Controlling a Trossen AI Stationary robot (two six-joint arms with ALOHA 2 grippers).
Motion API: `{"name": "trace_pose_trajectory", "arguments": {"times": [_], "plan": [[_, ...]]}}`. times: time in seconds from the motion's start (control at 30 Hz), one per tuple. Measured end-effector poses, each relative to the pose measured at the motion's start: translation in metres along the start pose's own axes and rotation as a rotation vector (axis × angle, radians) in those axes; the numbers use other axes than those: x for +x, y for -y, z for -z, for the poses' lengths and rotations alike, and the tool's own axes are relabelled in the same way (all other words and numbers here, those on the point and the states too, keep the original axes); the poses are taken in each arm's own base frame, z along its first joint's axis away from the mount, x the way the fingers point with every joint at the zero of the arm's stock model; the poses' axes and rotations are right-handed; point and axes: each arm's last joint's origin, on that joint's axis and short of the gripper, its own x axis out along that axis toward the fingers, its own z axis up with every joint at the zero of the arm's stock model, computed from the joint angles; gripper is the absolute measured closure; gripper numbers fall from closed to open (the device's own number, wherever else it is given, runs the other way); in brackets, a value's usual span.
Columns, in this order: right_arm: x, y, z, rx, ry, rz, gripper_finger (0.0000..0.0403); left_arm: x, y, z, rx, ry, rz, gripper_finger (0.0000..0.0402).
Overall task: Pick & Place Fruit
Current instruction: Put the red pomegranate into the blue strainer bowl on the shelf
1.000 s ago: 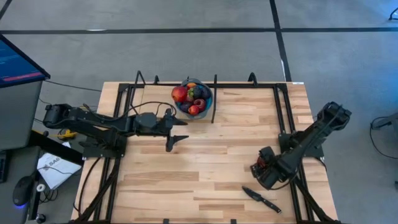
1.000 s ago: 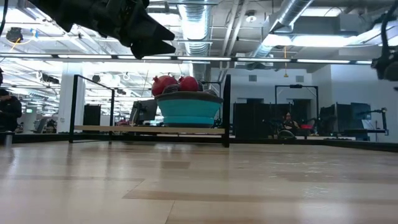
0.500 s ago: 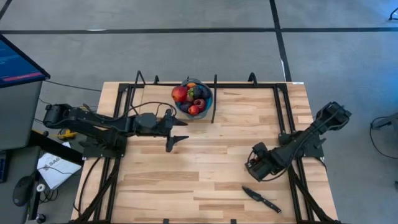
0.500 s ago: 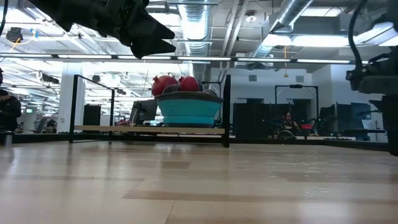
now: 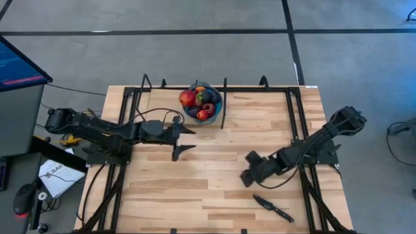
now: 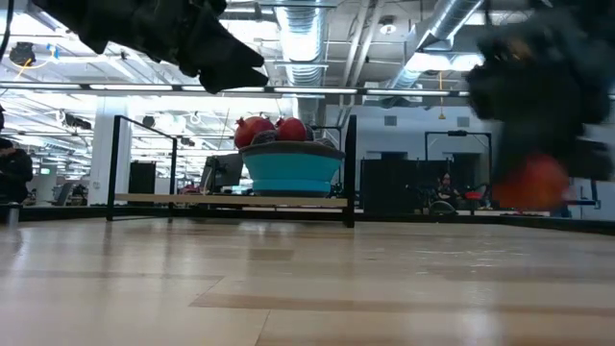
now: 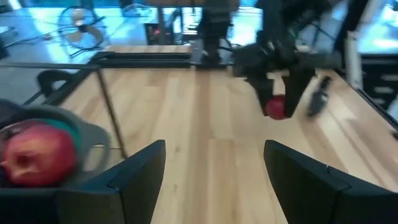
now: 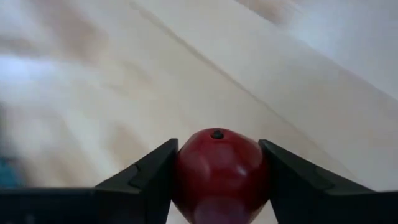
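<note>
- The right pincer [image 5: 247, 177] hangs over the counter [image 5: 214, 188], right of its middle and toward the near edge, at the end of an arm stretched in from the right side.
- Its two dark fingers [image 8: 144, 182] are clamped on a red fruit [image 8: 219, 169]; the fruit sits squarely between them, touching both, with a small dark dimple on its upper face.
- In the low view the same red fruit [image 6: 528, 185] shows as a blur hanging just under the right pincer [image 6: 538, 91], clear of the counter surface.
- From the left wrist camera the held fruit [image 7: 276, 107] is seen between the far arm's fingers, above the bare wood.
- A black-handled knife [image 5: 273, 207] lies on the counter just nearer and to the right of the right pincer, apart from it.
- The rest of the fruit [image 5: 200, 101] is piled in a blue bowl [image 5: 218, 105] at the far edge of the counter, near the middle; red, dark purple and orange pieces show on top.
- The bowl is well apart from the right pincer, farther away and to the left.
- The left pincer [image 5: 182, 141] hovers just left of and nearer than the bowl, its fingers [image 7: 139, 171] spread wide with nothing between them.
- A large red fruit [image 7: 38, 153] in the bowl shows just beside the left pincer's finger.
</note>
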Motion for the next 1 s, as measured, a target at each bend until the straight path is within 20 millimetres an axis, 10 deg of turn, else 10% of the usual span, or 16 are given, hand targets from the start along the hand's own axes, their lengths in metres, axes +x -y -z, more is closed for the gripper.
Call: {"name": "trace_pose_trajectory", "arguments": {"times": [0.43, 1.0], "plan": [[0.039, -0.052, -0.067, -0.295, 0.335, -0.807, 0.0199, -0.010, 0.051, -0.001, 0.508, 0.111, 0.261, 0.0135], [0.106, -0.100, -0.135, -0.477, 0.141, -1.153, 0.0192, 0.002, 0.065, 0.011, 0.346, 0.093, 0.527, 0.0074]]}}
